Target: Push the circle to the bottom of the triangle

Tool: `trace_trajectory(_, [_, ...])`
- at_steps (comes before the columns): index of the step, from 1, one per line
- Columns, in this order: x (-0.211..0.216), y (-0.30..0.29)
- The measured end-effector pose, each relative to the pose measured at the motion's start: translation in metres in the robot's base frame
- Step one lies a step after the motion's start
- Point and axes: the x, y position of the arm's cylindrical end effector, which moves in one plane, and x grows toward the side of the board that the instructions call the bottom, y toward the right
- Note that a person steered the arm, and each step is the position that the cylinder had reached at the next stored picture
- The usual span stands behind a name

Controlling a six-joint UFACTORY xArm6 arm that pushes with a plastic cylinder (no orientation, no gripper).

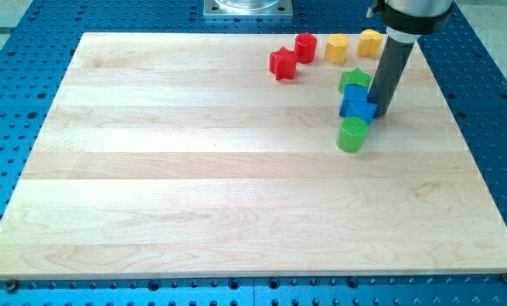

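**A:** Where do we find the green circle [352, 135]?

**B:** We see it on the tabletop [194, 187], in the upper right part of the view. It sits at the bottom of a short column of four blocks: a green block [354, 81] on top whose shape we cannot make out for sure, a blue cube and a blue triangle below it in the middle, then the circle, which touches the blue triangle's lower edge.

**A:** And our end effector?

**B:** It is a plain dark rod, with nothing to open or close, so we have no apart-or-together state to give. My tip [379, 113] rests on the tabletop just beside the blue triangle's right side, apparently touching it. The circle lies just below and to the view's left of my tip, near it, but we see a small gap between them.

**A:** What else do we see?

**B:** Along the view's top, a red star [282, 65], a red block [305, 47], and two yellow blocks [337, 48] [370, 42]; the right-hand yellow one sits just beside the rod's upper body. They stand apart from the column. The tabletop lies on a blue perforated base [492, 127].
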Motion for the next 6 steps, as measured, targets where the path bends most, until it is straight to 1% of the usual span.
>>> trace_trajectory(1, [0.011, 0.031])
trace_trajectory(2, [0.068, 0.058])
trace_trajectory(3, [0.080, 0.024])
trace_trajectory(4, [0.096, -0.046])
trace_trajectory(5, [0.080, -0.092])
trace_trajectory(6, [0.048, -0.095])
